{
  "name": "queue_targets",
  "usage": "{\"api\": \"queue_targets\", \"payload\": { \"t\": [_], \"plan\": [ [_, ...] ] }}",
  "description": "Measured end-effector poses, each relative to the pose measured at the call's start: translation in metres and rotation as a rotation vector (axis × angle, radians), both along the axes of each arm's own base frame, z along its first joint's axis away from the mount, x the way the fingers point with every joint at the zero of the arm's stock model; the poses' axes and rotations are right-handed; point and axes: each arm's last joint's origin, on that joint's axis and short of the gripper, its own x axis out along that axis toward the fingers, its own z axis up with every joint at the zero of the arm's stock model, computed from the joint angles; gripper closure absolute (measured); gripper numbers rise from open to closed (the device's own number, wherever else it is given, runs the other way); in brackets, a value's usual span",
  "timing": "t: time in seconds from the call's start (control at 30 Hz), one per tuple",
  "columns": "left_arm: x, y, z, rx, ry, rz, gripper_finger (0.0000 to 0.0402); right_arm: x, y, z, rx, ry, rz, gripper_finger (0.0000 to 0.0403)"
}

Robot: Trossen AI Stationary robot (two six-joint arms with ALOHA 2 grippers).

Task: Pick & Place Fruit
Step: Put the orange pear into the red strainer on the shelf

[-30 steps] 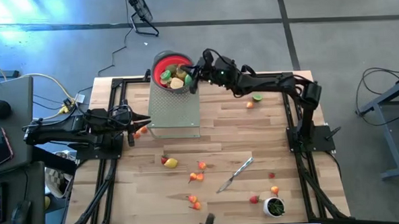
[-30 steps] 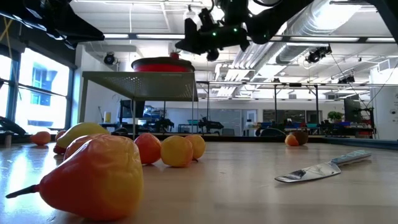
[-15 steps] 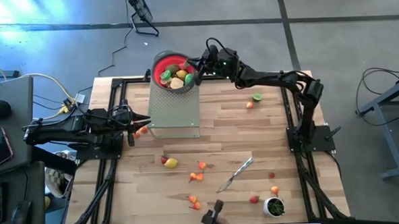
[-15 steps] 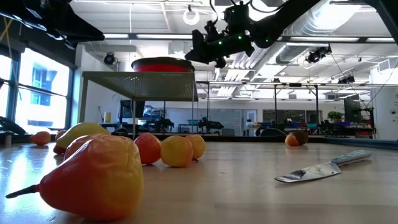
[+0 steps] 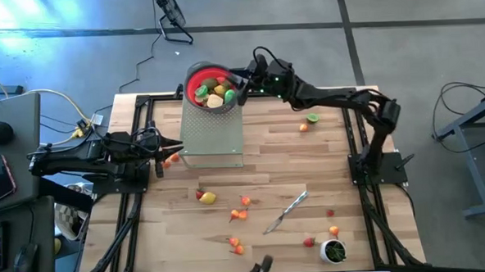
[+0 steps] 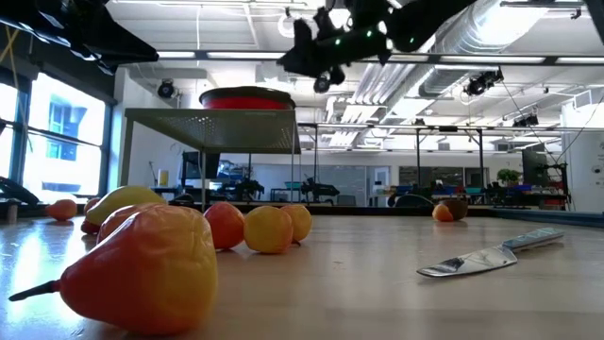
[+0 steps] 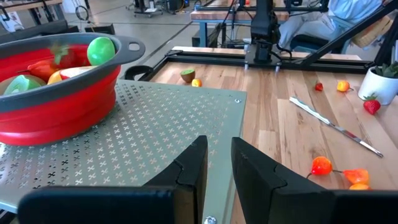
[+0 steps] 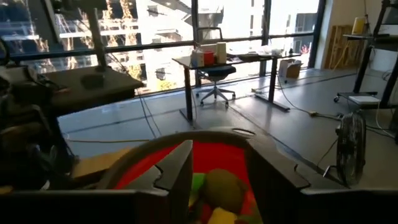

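Now that my right gripper [image 5: 242, 83] has parted its fingers above the red bowl [image 5: 197, 79], I read the piece it was carrying as dropped: half a second ago the same gripper hung over the rim with its fingers closer together, and now the right wrist view shows a clear gap between them with nothing in it. Straight below that gap lies the pile of fruit [image 8: 219, 190] in the bowl, green, tan and yellow pieces together, and none of it touches the fingers [image 8: 175, 175]. I judge the jaws about halfway apart, not wide. That makes 1 more piece delivered, so the next job is to lift away and go back for the pieces left on the table. Plenty remain: a yellow and red cluster [image 5: 206, 197] and several orange ones [image 5: 244, 202] well away from the right fingers, nearer my side of the table, plus 2 by the knife [image 5: 284, 211]. My left gripper [image 7: 214, 163] waits beside the perforated metal stand [image 7: 163, 137] that carries the bowl, its fingers [image 7: 193, 165] a narrow slot apart and holding nothing, with 2 orange pieces [image 5: 171, 159] lying just beside them on the wood.
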Motion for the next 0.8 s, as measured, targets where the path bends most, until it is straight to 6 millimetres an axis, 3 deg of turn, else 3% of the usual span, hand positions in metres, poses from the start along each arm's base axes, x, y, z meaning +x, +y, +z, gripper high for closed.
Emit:
{"api": "queue_targets", "payload": {
  "t": [0.23, 0.47, 0.63, 0.8],
  "plan": [
    [0.000, 0.000, -0.001, 0.000, 0.011, 0.000, 0.0334, -0.026, 0.041, 0.031, 0.029, 0.172, 0.065, 0.0281],
    [-0.001, 0.000, -0.004, 0.000, 0.038, 0.000, 0.0334, -0.062, 0.075, 0.045, 0.089, 0.389, 0.003, 0.0346],
    [-0.001, 0.000, -0.004, 0.001, 0.038, -0.001, 0.0334, -0.083, 0.087, 0.048, 0.177, 0.476, -0.066, 0.0394],
    [-0.001, 0.000, -0.004, 0.000, 0.037, -0.001, 0.0334, -0.096, 0.091, 0.043, 0.309, 0.545, -0.110, 0.0396]
  ]
}}
